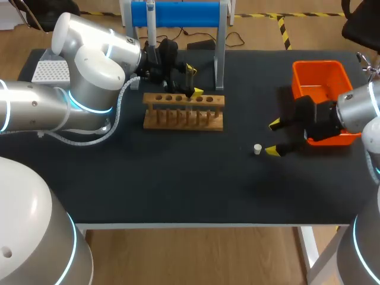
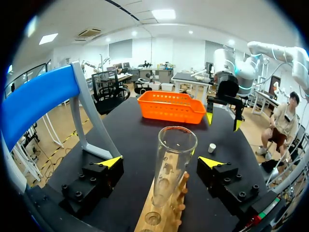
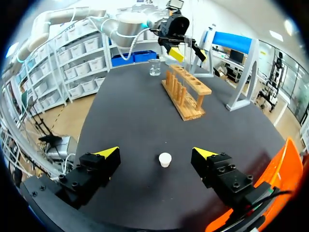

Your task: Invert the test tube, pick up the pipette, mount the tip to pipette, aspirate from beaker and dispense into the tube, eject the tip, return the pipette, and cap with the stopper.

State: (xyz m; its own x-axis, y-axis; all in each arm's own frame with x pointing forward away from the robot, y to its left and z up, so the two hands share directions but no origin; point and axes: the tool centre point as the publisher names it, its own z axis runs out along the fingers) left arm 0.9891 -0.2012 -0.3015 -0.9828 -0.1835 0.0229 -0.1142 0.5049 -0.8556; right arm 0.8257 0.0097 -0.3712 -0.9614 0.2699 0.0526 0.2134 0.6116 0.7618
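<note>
Head view, from the near edge outwards: the tabletop (image 1: 178, 184) carries the small white stopper (image 1: 257, 149), which lies between the middle and the right edge. The right gripper (image 1: 273, 138) moves toward it from the right with its fingers wide apart. They are still short of the stopper and do not touch it, so this gripper holds nothing.

Further in, the wooden rack (image 1: 184, 113) stands across the middle. The test tube (image 2: 175, 159) sits upright in one hole of it, with the mouth up. The left gripper (image 1: 193, 81) is around the tube, also wide open, with a clear gap at each finger; it has hold of nothing.

Beyond the rack's left end is the beaker (image 3: 154, 67). The orange bin (image 1: 317, 68) is by the right edge, and the blue stand (image 1: 178, 13) at the far edge holds what seems to be the pipette (image 1: 150, 21).

In my judgement the tube is already set down, and the step is to pick up the stopper with the right gripper and cap it. To do this well, the left gripper should stay still around the tube. A sideways move could knock the tube.
</note>
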